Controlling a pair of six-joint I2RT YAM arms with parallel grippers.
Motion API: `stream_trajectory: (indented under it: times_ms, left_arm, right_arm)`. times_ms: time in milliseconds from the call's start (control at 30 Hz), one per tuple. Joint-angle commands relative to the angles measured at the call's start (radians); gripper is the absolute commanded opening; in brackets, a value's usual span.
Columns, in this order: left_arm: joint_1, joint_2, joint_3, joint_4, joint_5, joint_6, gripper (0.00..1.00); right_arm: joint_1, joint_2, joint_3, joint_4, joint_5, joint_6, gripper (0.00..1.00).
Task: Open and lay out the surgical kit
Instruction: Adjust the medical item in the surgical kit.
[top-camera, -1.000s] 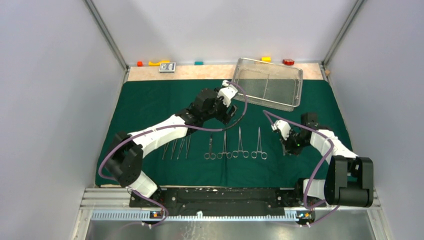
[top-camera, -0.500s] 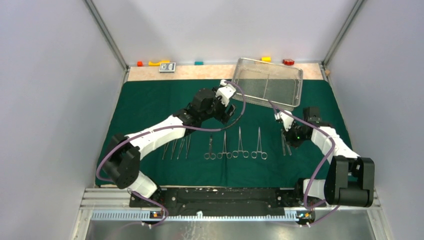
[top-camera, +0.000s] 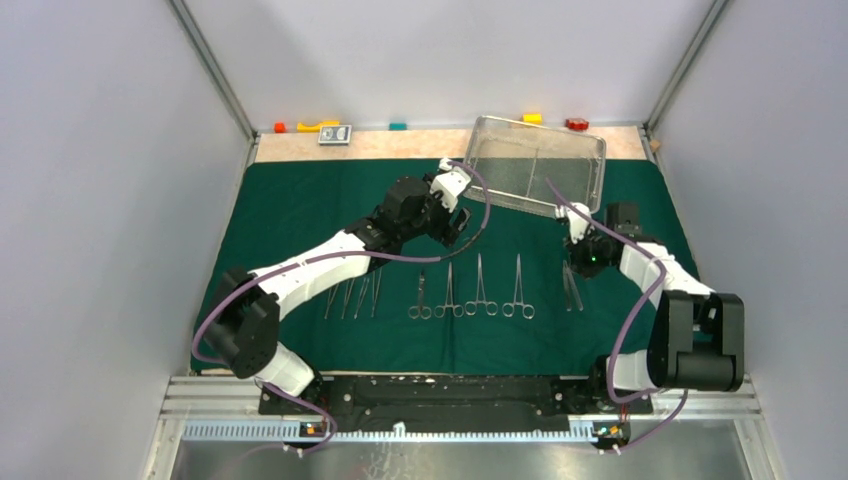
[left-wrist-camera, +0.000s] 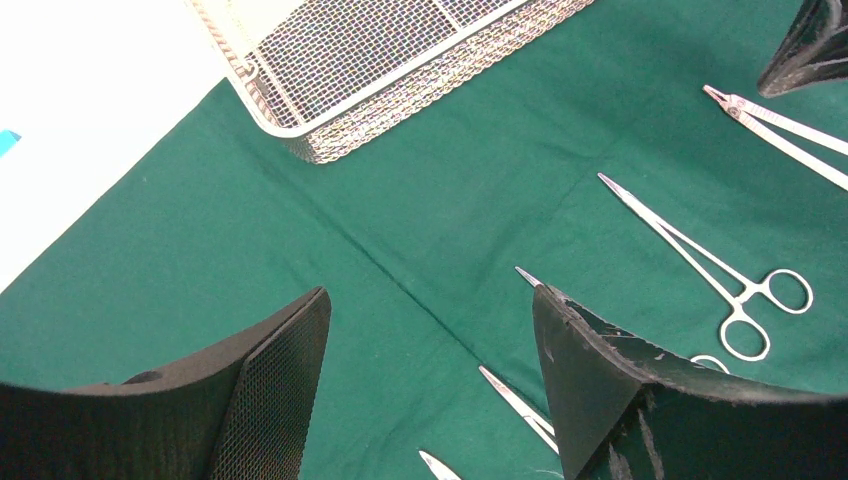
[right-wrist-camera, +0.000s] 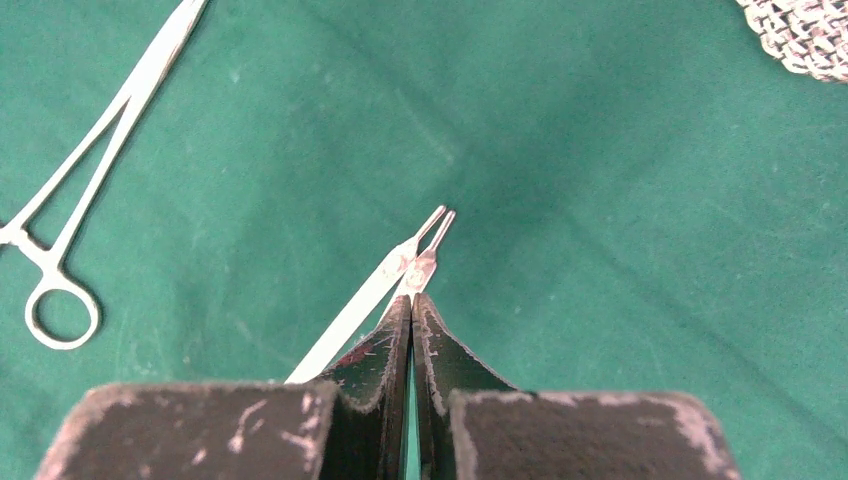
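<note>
The dark green cloth (top-camera: 300, 210) lies spread flat. At its back right stands the silver wire-mesh tray (top-camera: 530, 205), its corner also in the left wrist view (left-wrist-camera: 420, 90). A row of steel instruments lies on the near cloth: tweezers (top-camera: 350, 296) and ring-handled clamps (top-camera: 480, 292). Two slim instruments (top-camera: 572, 286) lie at the row's right end. My right gripper (top-camera: 574, 266) is shut just behind them. In the right wrist view those slim instruments (right-wrist-camera: 405, 270) rest on the cloth at my right gripper's (right-wrist-camera: 412, 298) tips. My left gripper (top-camera: 455, 238) (left-wrist-camera: 430, 292) hangs open over bare cloth.
Small coloured blocks line the back edge: red (top-camera: 279, 127), yellow (top-camera: 318, 125), teal (top-camera: 398, 126), yellow (top-camera: 532, 118), red (top-camera: 576, 124). A small grey card (top-camera: 335, 134) lies on the bare wooden strip (top-camera: 420, 146). Grey walls close in both sides.
My right gripper has drawn back toward the tray, still shut, uncovering the two slim instruments on the cloth. The left arm has barely moved.
</note>
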Motion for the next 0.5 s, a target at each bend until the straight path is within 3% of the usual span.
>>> stream_trajectory:
  times_ms: [0, 467]
  left_arm:
    - [0.006, -0.031, 0.0, 0.052, 0.006, -0.006, 0.8]
    - [0.007, -0.015, 0.014, 0.042, 0.009, -0.01, 0.8]
  right_arm:
    - [0.01, 0.046, 0.067, 0.071, 0.002, 0.053, 0.0]
    - [0.01, 0.159, 0.12, 0.09, -0.011, 0.076, 0.0]
